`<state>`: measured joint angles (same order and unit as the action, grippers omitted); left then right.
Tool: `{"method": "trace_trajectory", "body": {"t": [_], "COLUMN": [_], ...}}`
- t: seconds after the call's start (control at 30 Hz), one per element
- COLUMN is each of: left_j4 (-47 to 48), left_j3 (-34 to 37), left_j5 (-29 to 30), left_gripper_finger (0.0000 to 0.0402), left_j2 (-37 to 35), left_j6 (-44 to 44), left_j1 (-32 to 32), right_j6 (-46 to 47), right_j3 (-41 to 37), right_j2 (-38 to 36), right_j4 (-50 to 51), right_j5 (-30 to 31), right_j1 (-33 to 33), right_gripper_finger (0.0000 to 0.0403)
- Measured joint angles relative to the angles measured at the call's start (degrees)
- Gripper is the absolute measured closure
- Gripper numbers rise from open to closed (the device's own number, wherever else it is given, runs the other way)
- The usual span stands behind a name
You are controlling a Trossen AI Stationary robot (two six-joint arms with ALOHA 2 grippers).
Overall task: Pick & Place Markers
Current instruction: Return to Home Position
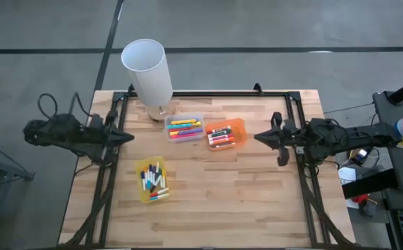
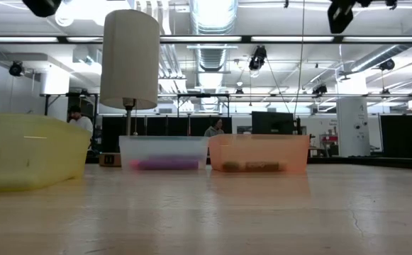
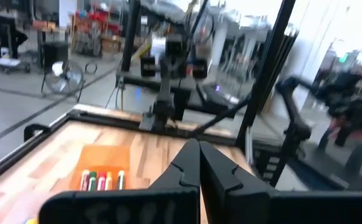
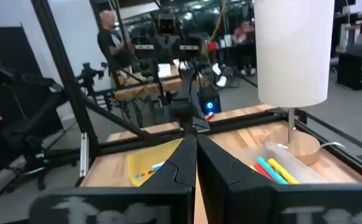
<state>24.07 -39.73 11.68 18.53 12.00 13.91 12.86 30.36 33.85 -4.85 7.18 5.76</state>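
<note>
The markers lie in three small trays on the wooden table. White and mixed ones fill the yellow tray (image 1: 152, 180), bright ones lie in the clear tray (image 1: 184, 128), and dark and red ones in the orange tray (image 1: 226, 134). My left gripper (image 1: 130, 137) hovers shut over the table's left edge, pointing level toward the trays. My right gripper (image 1: 258, 137) hovers shut at the right side, pointing level at the orange tray. The left wrist view shows shut fingers (image 3: 199, 152) to the right of the orange tray's markers (image 3: 103, 180). In the right wrist view, shut fingers (image 4: 195, 143) point between the yellow tray (image 4: 149, 163) and the clear tray (image 4: 280, 165).
A white lamp (image 1: 148, 69) on a round wooden foot stands just behind the clear tray at the far edge. A black metal frame (image 1: 295, 111) runs along the table's sides. Bare wood lies in front of the trays. People stand in the room behind (image 4: 109, 37).
</note>
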Motion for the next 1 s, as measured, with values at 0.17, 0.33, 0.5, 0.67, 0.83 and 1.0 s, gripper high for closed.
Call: {"method": "trace_trajectory", "body": {"t": [0.17, 0.33, 0.5, 0.67, 0.83, 1.0], "left_j4": [-4.0, -6.6, -6.5, -11.9, -14.2, -18.9], "left_j3": [4.8, 8.8, 13.6, 19.3, 23.4, 28.3], "left_j5": [-2.0, -2.8, -2.8, -2.8, -4.4, -5.1], "left_gripper_finger": [0.0401, 0.0401, 0.0401, 0.0401, 0.0401, 0.0402], "left_j2": [-5.9, -11.5, -14.3, -16.2, -18.4, -18.4], "left_j6": [0.0, 1.3, 4.8, 4.2, 3.1, 2.3], "left_j1": [0.0, 0.0, 0.0, 0.0, 0.0, 0.0], "right_j6": [0.3, 0.3, 1.1, -2.8, -4.3, -6.6], "right_j3": [-4.6, -8.5, -14.0, -21.0, -26.1, -29.8], "right_j2": [-6.2, -11.7, -14.4, -15.5, -16.9, -17.6], "right_j4": [-0.1, 2.9, 4.4, -7.4, -14.1, -15.7], "right_j5": [-0.2, -0.3, -0.6, -1.6, -1.7, -1.7], "right_j1": [0.0, 0.0, 0.0, 0.0, 0.0, 0.0], "right_gripper_finger": [0.0394, 0.0394, 0.0394, 0.0394, 0.0394, 0.0394]}}
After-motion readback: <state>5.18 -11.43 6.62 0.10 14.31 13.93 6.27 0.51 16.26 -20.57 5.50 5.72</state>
